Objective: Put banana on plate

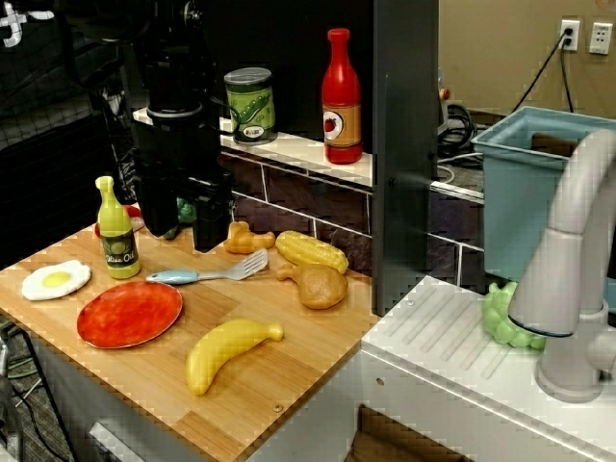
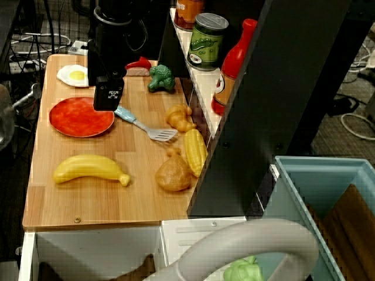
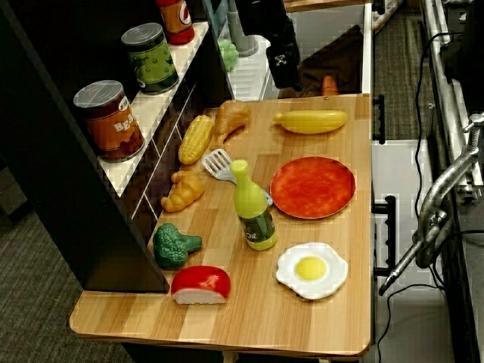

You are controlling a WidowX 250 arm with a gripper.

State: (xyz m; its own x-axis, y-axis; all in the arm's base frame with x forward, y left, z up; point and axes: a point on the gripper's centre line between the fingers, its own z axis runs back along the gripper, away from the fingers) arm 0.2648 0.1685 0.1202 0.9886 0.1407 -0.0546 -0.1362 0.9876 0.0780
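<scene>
The yellow banana (image 1: 231, 351) (image 2: 89, 168) (image 3: 311, 121) lies flat near the front edge of the wooden board. The red-orange plate (image 1: 130, 315) (image 2: 81, 117) (image 3: 312, 187) sits just to its left, with nothing on it, and a small gap separates the two. My black gripper (image 1: 183, 236) (image 2: 108, 102) (image 3: 281, 64) hangs above the back of the board, beyond the plate and well away from the banana. Its fingers stand apart and hold nothing.
An olive oil bottle (image 1: 117, 231), a fried egg (image 1: 56, 280), a spatula (image 1: 207, 273), a corn cob (image 1: 311, 251) and a drumstick (image 1: 318, 285) crowd the board behind the plate. Broccoli (image 2: 161, 79) lies by the wall. A black post (image 1: 404, 144) and a sink faucet (image 1: 568, 269) stand to the right.
</scene>
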